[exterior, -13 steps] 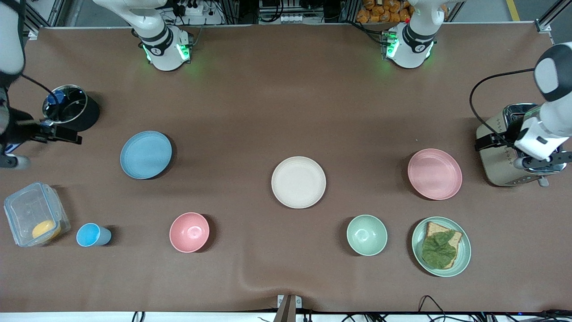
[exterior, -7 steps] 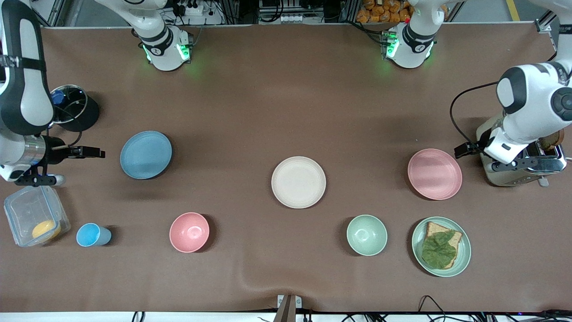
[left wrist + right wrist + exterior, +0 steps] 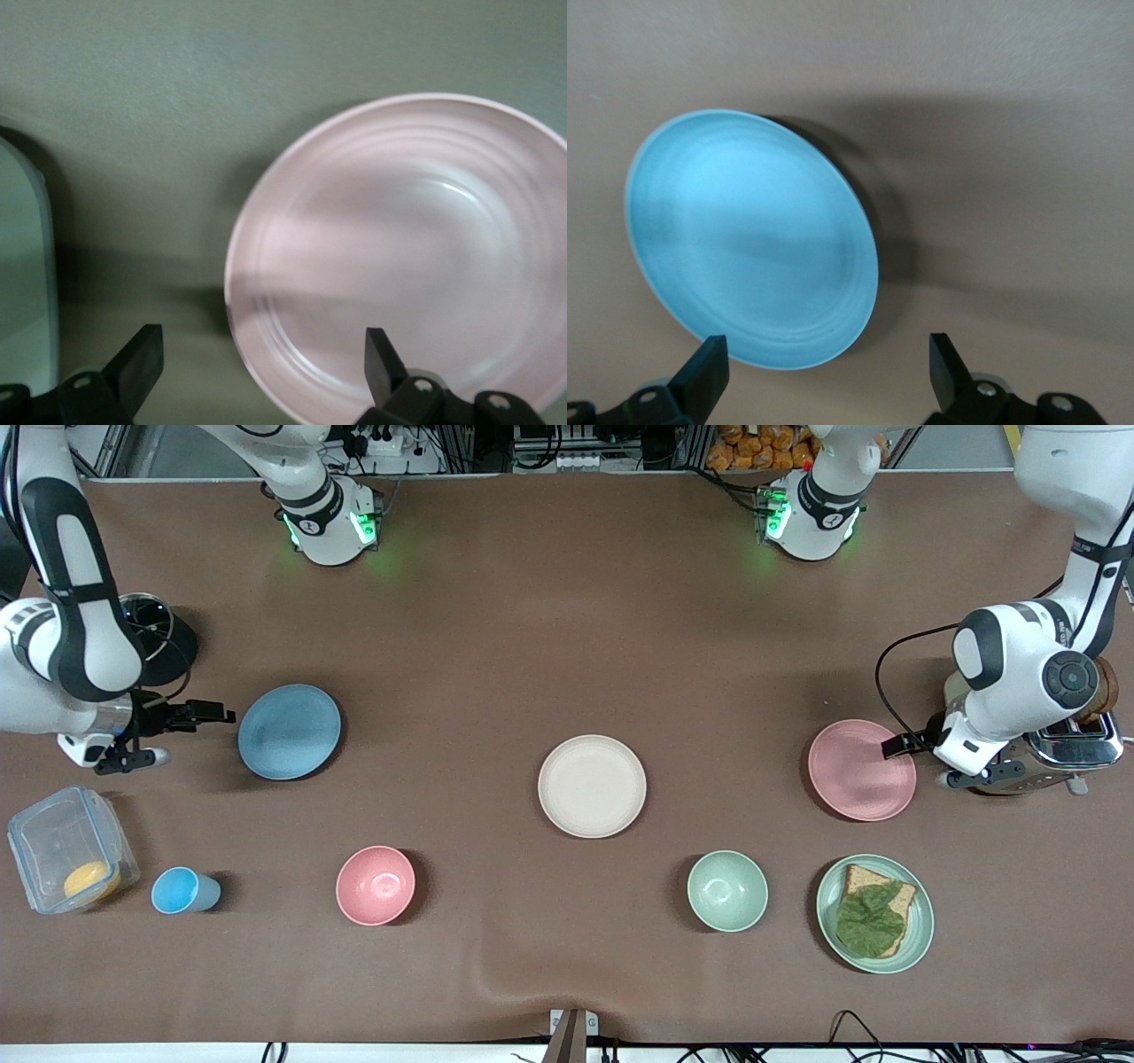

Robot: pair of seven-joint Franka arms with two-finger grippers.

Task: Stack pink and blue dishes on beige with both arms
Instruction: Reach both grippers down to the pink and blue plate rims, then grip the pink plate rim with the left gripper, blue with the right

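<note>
Three matte round plates lie apart on the brown desk.
Beige plate [image 3: 592, 786] mid-desk; right hand [image 3: 211, 711], fingers spread, by the blue plate [image 3: 290, 732]; left hand [image 3: 895, 746], spread, over the pink plate's [image 3: 855, 772] rim.

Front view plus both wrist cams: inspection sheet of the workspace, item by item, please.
Surface: brown table cover, small ripple at the edge nearest the front camera.
Job's things: blue plate, beige plate, pink plate, all flat and apart; nothing stacked.
Clutter: pink bowl, green bowl, blue cup, green plate with toast, lidded box, toaster, black pot.
Grippers: left tool open at the pink plate's rim; right tool open at the blue plate's rim.
Cables: black cable on the left arm.
Surroundings: equipment and bread rolls beyond the far table edge.
</note>
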